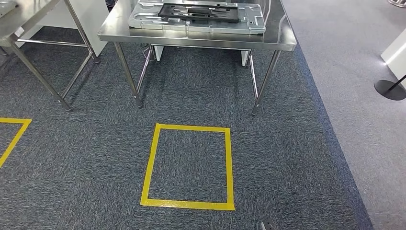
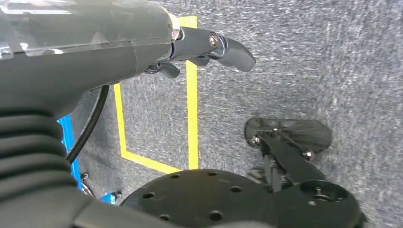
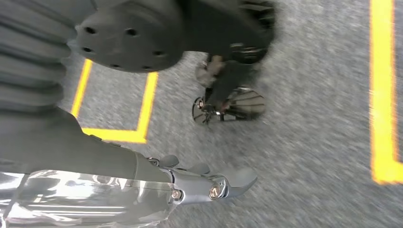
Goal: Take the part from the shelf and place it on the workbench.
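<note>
Even bright light; glare on steel table (image 1: pixel 201 40); right wrist view motion-blurred.

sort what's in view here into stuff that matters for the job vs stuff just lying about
Job:
- silver metal part with black insert
- stainless steel workbench it lies on
- left hand and right hand, both holding nothing

Lying about:
- yellow tape square on carpet
- second steel table
- black round stand base

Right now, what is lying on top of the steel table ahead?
On the steel table lies a silver metal panel with a black frame part on it. The table's far side is cut off.
</note>
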Available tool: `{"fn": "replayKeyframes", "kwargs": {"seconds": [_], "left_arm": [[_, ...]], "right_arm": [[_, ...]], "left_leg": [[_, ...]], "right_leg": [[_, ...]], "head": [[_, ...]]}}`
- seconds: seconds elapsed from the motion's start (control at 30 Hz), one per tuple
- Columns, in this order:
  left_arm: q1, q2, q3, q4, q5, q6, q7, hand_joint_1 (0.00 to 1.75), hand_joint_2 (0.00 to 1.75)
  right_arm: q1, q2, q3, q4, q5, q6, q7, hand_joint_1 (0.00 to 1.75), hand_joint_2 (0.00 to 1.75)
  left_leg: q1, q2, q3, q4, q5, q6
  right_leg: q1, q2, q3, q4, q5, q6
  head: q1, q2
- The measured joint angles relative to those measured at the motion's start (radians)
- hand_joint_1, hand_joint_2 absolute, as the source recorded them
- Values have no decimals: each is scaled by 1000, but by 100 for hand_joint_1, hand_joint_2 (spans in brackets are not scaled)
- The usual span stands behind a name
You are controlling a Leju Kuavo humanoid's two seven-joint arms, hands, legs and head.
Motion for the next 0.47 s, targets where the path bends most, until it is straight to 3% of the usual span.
{"fn": "replayKeyframes", "kwargs": {"seconds": [0.03, 0.07, 0.13, 0.2, 0.23, 0.33, 0.37, 0.47], "left_arm": [[0, 3, -22, -10, 24, -2, 2, 0, 0], [-1, 6, -44, -21, 48, -3, 5, 0, 0], [-5, 12, -85, -45, 93, -6, 8, 0, 0], [-10, 16, -125, -69, 138, -8, 10, 0, 0], [-12, 18, -146, -79, 162, -9, 12, 0, 0], [-7, 30, -216, -104, 237, -11, 19, 0, 0], [-2, 35, -239, -109, 262, -12, 21, 0, 0], [20, 43, -293, -113, 326, -14, 27, 0, 0]], "right_arm": [[14, 1, 11, 0, -10, 0, 1, 0, 0], [28, 2, 23, 1, -19, 0, 2, 0, 0], [56, 3, 45, 4, -37, -1, 6, 0, 0], [78, 3, 66, 7, -56, -3, 9, 0, 0], [87, 3, 78, 7, -65, -4, 9, 0, 0], [113, 3, 115, 8, -95, -6, 10, 0, 0], [118, 1, 128, 6, -106, -7, 11, 0, 0], [122, -6, 157, -7, -130, -10, 15, 0, 0]], "left_leg": [[-3, -1, -2, 2, 0, 1], [-4, -2, -4, 4, 0, 1], [-7, -5, -4, 8, -1, 0], [-11, -7, -6, 14, -5, -6], [-12, -6, -8, 16, -5, -10], [-11, -6, -10, 19, -8, -24], [-11, -6, -15, 32, -19, -30], [-4, -7, -63, 144, -92, -46]], "right_leg": [[0, 1, -14, 35, -7, -1], [1, 1, -10, 32, 5, -3], [3, 2, 49, -80, 69, -12], [8, 3, 110, -204, 113, -21], [10, 3, 122, -233, 119, -24], [9, 2, 125, -249, 126, -32], [6, 1, 127, -255, 129, -37], [1, -3, 128, -265, 135, -46]], "head": [[0, 0], [0, 0], [0, 0], [0, 0], [0, 0], [0, 0], [0, 0], [0, 0]]}}
